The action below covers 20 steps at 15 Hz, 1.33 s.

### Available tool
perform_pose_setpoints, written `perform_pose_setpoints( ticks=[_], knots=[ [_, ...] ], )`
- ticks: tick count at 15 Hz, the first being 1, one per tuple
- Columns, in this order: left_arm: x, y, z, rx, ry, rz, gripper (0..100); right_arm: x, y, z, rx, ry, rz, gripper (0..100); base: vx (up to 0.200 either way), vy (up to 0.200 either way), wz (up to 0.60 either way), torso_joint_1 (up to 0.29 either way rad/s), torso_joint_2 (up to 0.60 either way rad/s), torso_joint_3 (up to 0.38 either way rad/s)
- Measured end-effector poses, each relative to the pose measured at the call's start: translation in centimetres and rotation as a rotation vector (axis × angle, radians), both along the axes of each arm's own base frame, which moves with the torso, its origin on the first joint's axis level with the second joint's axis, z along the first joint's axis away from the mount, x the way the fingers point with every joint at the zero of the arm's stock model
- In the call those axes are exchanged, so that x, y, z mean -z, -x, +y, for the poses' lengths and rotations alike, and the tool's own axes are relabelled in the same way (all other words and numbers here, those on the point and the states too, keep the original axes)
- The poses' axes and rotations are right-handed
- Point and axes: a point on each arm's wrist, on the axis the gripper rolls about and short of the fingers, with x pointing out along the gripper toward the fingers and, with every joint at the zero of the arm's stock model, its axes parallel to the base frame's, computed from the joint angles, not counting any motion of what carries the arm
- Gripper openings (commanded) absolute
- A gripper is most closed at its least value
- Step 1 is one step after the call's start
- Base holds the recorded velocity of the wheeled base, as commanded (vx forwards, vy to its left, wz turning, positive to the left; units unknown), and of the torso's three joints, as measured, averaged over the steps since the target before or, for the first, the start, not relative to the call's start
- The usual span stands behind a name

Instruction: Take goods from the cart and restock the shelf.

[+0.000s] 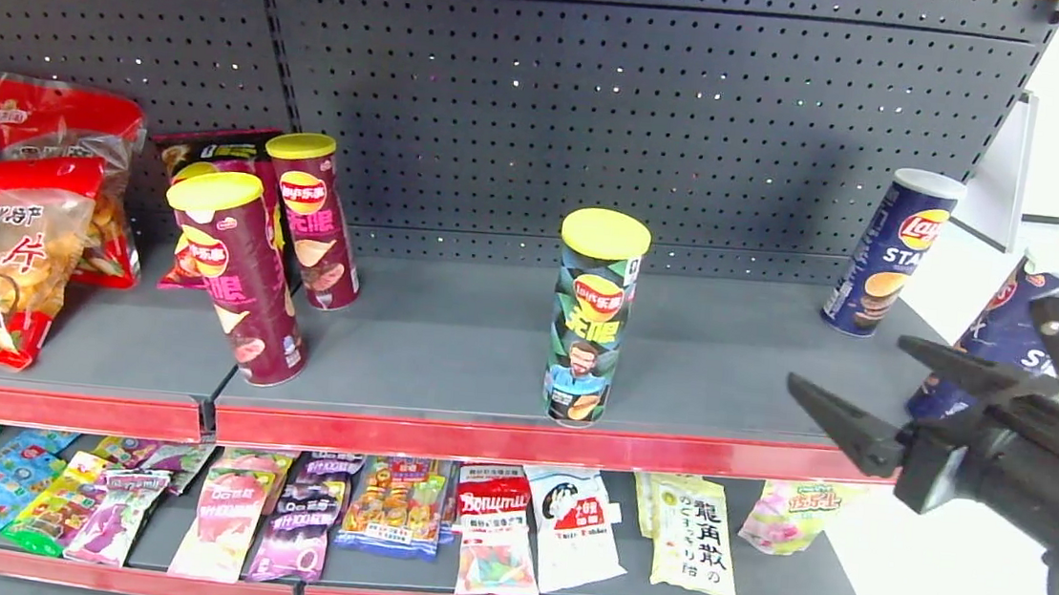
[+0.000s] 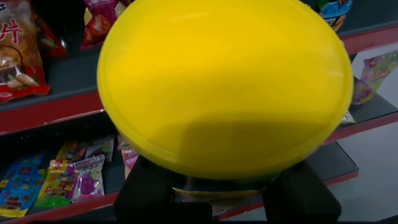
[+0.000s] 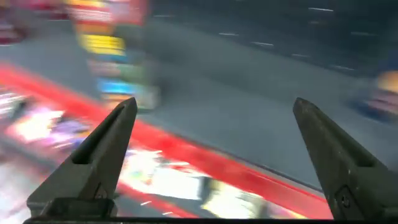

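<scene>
The left end effector (image 2: 217,200) pinches a yellow-lidded cylindrical chip can (image 2: 224,87) in front of the shelves. The right end effector (image 1: 850,364) hangs spread by the right end of the grey metal upper shelf (image 1: 448,348). On that shelf, a green patterned can (image 1: 592,322) stands near the front edge, 2 maroon cans (image 1: 234,276) to its left, and a blue can (image 1: 888,252) farther back.

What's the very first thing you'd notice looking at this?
The held chip can in the left gripper, its yellow lid looming huge before the left wrist camera. Next, the green chip can standing alone mid-way along the upper shelf, and the open black right gripper near the shelf's right end.
</scene>
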Motion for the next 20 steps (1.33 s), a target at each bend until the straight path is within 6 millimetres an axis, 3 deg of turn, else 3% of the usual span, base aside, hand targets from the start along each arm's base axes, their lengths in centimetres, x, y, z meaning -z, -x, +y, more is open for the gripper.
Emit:
perform_pose_setpoints(
  ticks=[3, 6, 14, 16, 20],
  knots=[
    [-0.8, 0.0, -0.1, 0.043, 0.005, -0.011, 0, 1.6, 2.7, -5.1, 0.216, 0.025, -0.010, 100, 0.000, 0.000, 0.00, 0.000, 0.00, 0.000],
    [-1.7, -0.2, -0.2, 0.066, 0.011, -0.012, 0, 4.4, 6.6, -7.5, 0.327, 0.029, 0.041, 100, 0.000, 0.000, 0.00, 0.000, 0.00, 0.000],
    [-3.1, -2.1, -0.4, 0.107, 0.015, 0.027, 0, 10.6, 16.9, -8.2, 0.352, -0.044, 0.078, 100, 0.000, 0.000, 0.00, 0.000, 0.00, 0.000],
    [-2.9, -2.3, -0.5, 0.118, 0.017, 0.043, 0, 11.1, 17.9, -8.4, 0.420, -0.111, 0.021, 100, 0.000, 0.000, 0.00, 0.000, 0.00, 0.000],
    [-2.7, -2.6, -0.6, 0.136, 0.021, 0.052, 0, 11.4, 18.5, -8.2, 0.360, -0.158, -0.049, 100, 0.000, 0.000, 0.00, 0.000, 0.00, 0.000]
  ],
)
